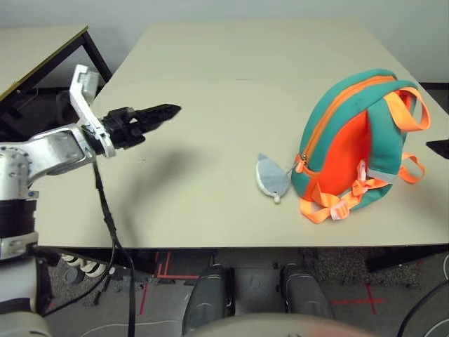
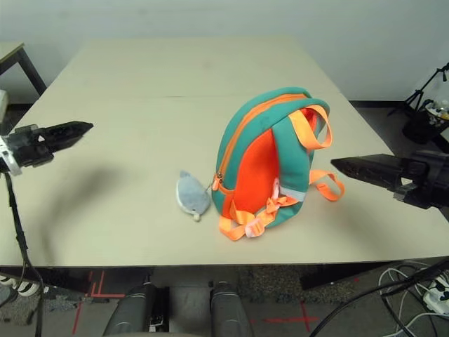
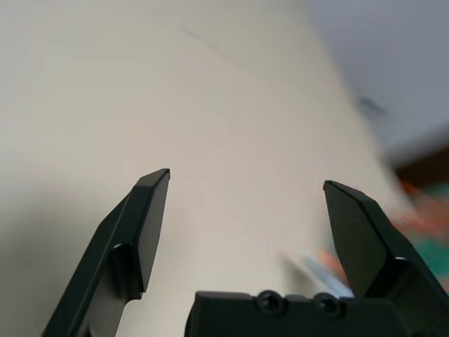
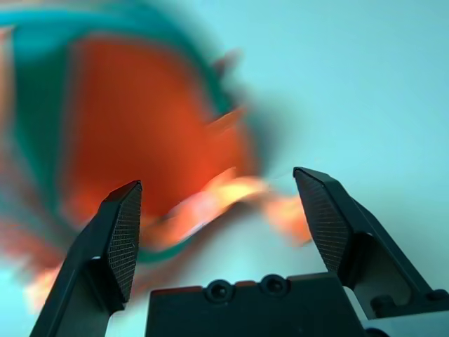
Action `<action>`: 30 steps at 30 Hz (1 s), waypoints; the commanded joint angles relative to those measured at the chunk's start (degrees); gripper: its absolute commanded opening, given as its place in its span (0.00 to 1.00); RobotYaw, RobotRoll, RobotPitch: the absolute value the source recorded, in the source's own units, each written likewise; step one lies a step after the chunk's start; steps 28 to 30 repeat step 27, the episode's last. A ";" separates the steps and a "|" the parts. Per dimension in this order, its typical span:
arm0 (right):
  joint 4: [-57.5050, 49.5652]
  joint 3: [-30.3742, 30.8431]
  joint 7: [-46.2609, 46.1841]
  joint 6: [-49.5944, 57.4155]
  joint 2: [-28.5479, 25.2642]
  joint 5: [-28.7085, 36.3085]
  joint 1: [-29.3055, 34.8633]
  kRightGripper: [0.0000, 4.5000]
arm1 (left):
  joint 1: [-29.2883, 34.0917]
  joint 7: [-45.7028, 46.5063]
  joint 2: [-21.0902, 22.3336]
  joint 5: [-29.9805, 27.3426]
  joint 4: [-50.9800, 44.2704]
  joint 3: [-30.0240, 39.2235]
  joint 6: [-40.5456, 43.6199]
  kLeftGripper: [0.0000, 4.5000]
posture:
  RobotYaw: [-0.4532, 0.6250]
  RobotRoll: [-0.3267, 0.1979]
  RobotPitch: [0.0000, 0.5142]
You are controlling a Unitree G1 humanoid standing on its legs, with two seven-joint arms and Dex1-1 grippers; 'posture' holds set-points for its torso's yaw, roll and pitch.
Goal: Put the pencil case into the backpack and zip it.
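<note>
On the beige table (image 1: 210, 91), backpack (image 1: 344, 140) stood zipped at 3 o'clock, grey fish charm (image 1: 270, 177) beside it, left gripper (image 3: 245, 184) and right gripper (image 4: 217, 179) both spread apart, empty, second table (image 1: 35, 53) at 10 o'clock.

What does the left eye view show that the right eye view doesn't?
Left eye view alone: the silver left arm behind its hand, and a second table at the far left. Right eye view alone: most of the right hand, empty, beside the backpack's straps. Both share the backpack standing on the table, zipper closed, the grey fish charm beside it, and the open left hand.
</note>
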 commanded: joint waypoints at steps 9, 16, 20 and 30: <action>23.48 20.60 2.08 -29.19 15.67 -21.44 -19.35 0.99 | 4.83 -1.17 -12.70 30.94 6.88 0.91 -21.77 1.00 | 0.44 0.62 0.09; 38.37 22.21 2.26 -41.68 19.18 -28.82 -25.05 0.99 | 7.51 -1.95 -19.19 41.89 5.59 -1.56 -26.59 1.00 | 0.46 0.62 0.14; 40.44 20.56 0.18 -45.23 21.33 -29.97 -25.35 0.99 | 5.98 -3.42 -21.44 45.52 8.53 -1.30 -28.42 1.00 | 0.43 0.62 0.17; 38.65 19.48 -2.95 -49.67 24.05 -31.62 -19.65 0.99 | 1.83 -6.11 -23.19 50.28 16.09 -1.14 -31.51 1.00 | 0.39 0.62 0.20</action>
